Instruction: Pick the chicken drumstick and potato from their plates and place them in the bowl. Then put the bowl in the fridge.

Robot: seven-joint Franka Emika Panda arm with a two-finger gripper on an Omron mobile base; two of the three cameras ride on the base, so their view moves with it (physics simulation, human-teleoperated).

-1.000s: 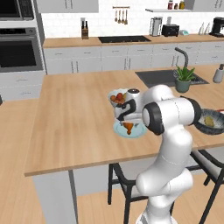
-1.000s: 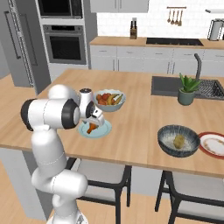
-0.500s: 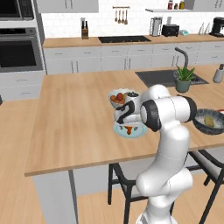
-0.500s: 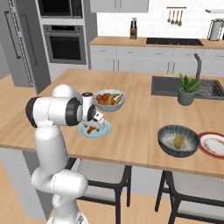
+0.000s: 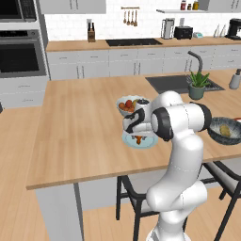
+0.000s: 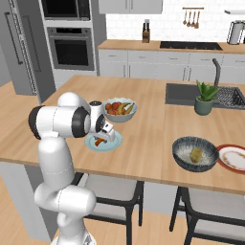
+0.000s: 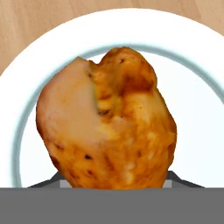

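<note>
Looking down the hand view, you see the chicken drumstick looming large over the light blue plate, with its fat end toward the camera. The tool's fingertips show on either side of the meat, but you cannot tell from here whether they are clamped on it.

From the left base view, the tool hangs just above the blue plate on the wooden bench, and the drumstick shows as a small orange-brown bit under the hand. It may be touching the plate or slightly lifted; the view is too coarse to say.

From the right base view, you find the same arrangement: the tool over the drumstick on the blue plate, just in front of the pale fruit bowl.

Well off to the robot's right, the dark grey bowl sits near the bench edge with the potato inside it. The red-rimmed plate lies just beside that bowl. The fridge stands closed at the far left, beside the wall oven.
</note>
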